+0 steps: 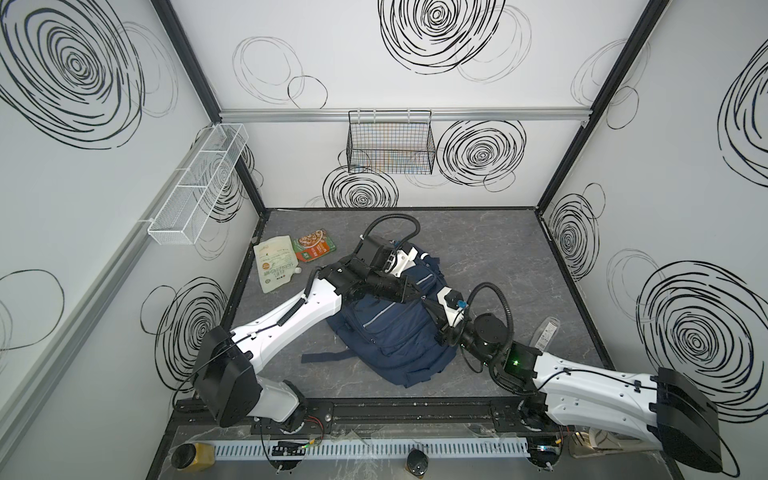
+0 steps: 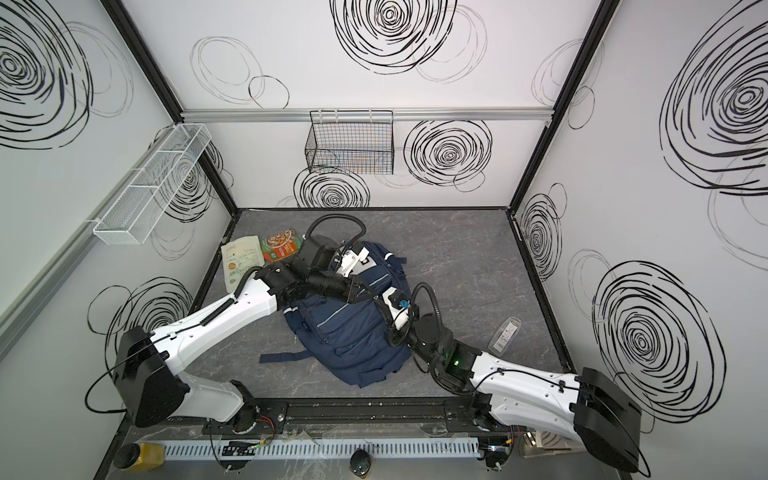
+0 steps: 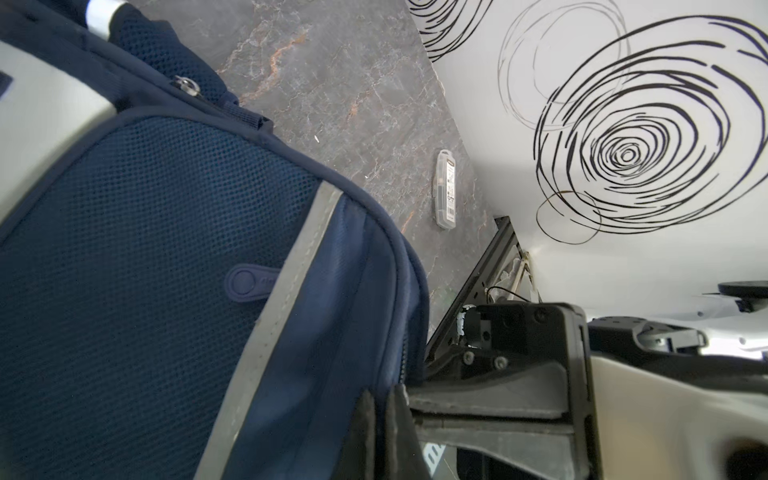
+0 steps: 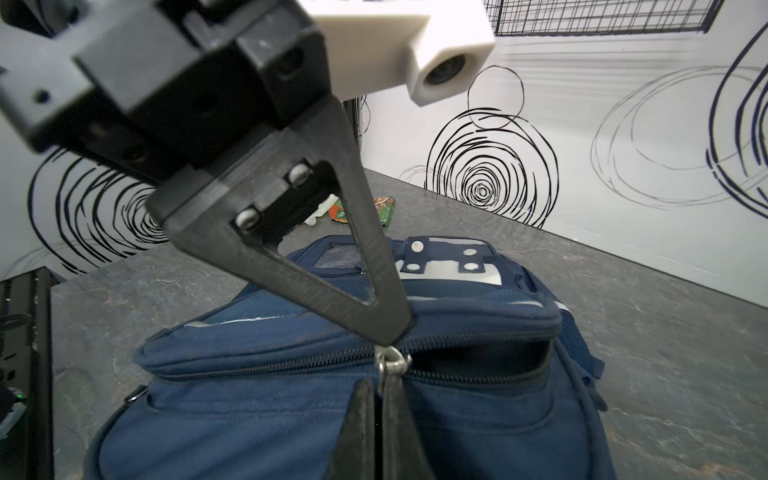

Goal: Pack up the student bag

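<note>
Firmly, right claw (image 4: pixel 378 388) pinches zip pull (image 4: pixel 390 362) — student bag (image 4: pixel 249 415).

Navy student bag (image 1: pixel 390 340), grey stripes. Grey marble tabletop (image 1: pixel 498 249) under bag, orange veins. White walls (image 1: pixel 374 75), black swirls. Orange-green packet (image 1: pixel 314 245), cream pouch (image 1: pixel 276 264) beside bag.

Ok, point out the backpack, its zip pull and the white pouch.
backpack (image 1: pixel 386 336), in a top view, front pocket
zip pull (image 4: pixel 390 363), right wrist view, metal ring
white pouch (image 1: pixel 275 264), in a top view, printed face
</note>
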Tool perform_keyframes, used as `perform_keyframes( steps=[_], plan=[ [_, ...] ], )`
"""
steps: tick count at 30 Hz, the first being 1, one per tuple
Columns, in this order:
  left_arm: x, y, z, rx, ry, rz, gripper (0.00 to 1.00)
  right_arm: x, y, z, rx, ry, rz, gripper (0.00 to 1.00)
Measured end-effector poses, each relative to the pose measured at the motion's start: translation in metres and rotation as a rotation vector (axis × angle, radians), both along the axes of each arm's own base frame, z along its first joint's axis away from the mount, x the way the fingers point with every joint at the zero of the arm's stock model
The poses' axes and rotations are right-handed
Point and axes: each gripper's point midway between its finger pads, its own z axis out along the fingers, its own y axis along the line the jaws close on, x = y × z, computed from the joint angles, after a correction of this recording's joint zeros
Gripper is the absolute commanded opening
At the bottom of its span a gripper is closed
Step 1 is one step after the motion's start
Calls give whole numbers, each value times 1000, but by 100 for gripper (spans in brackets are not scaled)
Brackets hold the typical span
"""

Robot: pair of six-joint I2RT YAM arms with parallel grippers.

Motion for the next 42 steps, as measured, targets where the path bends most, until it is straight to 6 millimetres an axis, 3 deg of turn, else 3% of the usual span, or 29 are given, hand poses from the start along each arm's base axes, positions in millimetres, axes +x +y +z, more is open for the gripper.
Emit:
perform_keyframes(
  steps=[3, 7, 14, 20, 24, 26, 28, 32, 36, 38, 40, 42],
  plan=[
    [19, -6, 9, -31, -38, 43, 0, -37, 34, -13, -44, 15, 173, 0],
    [38, -15, 22, -63, -79, 87, 0, -59, 57, -24, -86, 29, 262, 0],
    [55, -17, 18, -53, -53, 165, 0, -42, 91, -15, -97, 40, 190, 0],
    [76, -6, 18, -30, -74, 282, 0, -20, 108, -34, -155, 54, 74, 1],
    [88, -3, 24, -60, -114, 332, 0, -19, 112, -31, -147, 74, 70, 37],
    [92, -6, 28, -98, -143, 334, 0, -36, 118, -19, -107, 92, 156, 54],
    [92, -8, 27, -124, -162, 325, 0, -55, 120, 3, -47, 107, 234, 61],
    [87, -11, 21, -133, -197, 269, 0, -75, 101, 58, 97, 133, 305, 62],
    [80, -10, 12, -124, -231, 209, 0, -74, 66, 84, 177, 163, 257, 61],
    [78, -8, 7, -113, -249, 189, 0, -64, 44, 87, 192, 188, 184, 61],
    [76, -7, 3, -107, -265, 168, 0, -42, 15, 91, 221, 212, 55, 66],
    [73, -8, -1, -107, -277, 146, 0, -8, -31, 85, 255, 256, -168, 75]
  ],
)
